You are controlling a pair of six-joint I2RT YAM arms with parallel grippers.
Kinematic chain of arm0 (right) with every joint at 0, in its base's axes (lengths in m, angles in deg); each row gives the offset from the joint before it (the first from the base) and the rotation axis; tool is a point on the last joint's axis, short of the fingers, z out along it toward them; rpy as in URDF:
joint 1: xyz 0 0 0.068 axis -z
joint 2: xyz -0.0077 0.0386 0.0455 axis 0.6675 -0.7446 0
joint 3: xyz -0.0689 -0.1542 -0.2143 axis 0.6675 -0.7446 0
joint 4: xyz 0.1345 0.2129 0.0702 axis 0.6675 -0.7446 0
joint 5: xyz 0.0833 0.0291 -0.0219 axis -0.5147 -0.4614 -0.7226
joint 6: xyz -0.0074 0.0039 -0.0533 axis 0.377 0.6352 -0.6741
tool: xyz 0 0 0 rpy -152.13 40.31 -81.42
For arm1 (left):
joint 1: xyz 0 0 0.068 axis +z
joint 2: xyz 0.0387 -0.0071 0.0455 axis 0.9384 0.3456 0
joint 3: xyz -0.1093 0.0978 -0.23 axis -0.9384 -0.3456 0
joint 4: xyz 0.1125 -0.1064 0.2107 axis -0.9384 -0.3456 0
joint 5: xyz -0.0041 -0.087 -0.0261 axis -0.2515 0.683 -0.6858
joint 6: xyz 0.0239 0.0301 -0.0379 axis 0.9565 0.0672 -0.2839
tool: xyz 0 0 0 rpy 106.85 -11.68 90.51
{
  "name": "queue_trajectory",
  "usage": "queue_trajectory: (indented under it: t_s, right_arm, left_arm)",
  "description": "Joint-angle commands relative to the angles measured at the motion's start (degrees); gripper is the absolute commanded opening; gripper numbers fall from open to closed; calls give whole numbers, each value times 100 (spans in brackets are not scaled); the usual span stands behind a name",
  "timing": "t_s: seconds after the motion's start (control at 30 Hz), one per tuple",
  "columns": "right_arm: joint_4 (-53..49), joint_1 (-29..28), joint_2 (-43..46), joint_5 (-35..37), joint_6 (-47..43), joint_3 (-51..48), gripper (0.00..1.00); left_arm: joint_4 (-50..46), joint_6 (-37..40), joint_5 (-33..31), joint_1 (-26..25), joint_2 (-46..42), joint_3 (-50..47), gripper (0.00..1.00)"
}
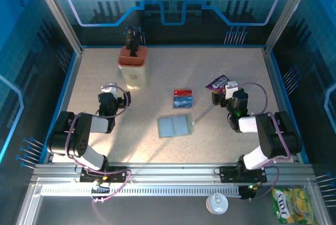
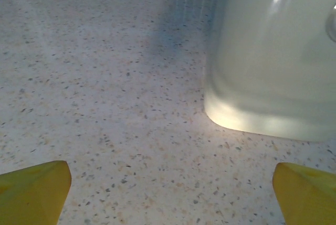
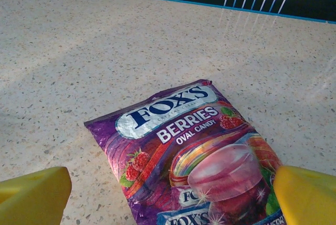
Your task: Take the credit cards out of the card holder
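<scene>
Your left end effector [image 1: 109,89] and right end effector [image 1: 231,88] both gape, empty. Between them, credit cards [image 1: 183,98] lie on the worktop [image 1: 173,73], apart from the opened card holder [image 1: 174,126]. Looks nearly done; I can't tell if any cards remain inside.

The purple candy packet [image 3: 184,151], seen from the right wrist, carries the brand FOX'S in dark blue letters on a silver oval. Below it stands BERRIES in white, then OVAL CANDY in smaller white letters. A blue band at the packet's lower edge repeats FOX'S, partly cut off. In the top view, a yellow-green packet [image 1: 292,202] bears blue letters that seem to read FOX'S, turned sideways. The print on the credit cards [image 1: 183,98] is too small to read.
</scene>
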Motion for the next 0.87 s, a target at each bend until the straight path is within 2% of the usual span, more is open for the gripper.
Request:
queue_trajectory:
  t_s: [0.0, 0.6, 0.7, 0.83]
  right_arm:
    - [291, 70, -10, 71, 71, 19, 100]
    - [290, 66, -13, 64, 62, 22, 100]
    - [181, 66, -21, -230, -37, 79, 100]
    - [225, 71, -21, -239, -30, 49, 100]
  left_arm:
    - [542, 227, 313, 18, 3, 11, 99]
    - [498, 207, 298, 17, -5, 26, 99]
    - [498, 208, 298, 17, -5, 26, 99]
    - [498, 207, 298, 17, -4, 30, 99]
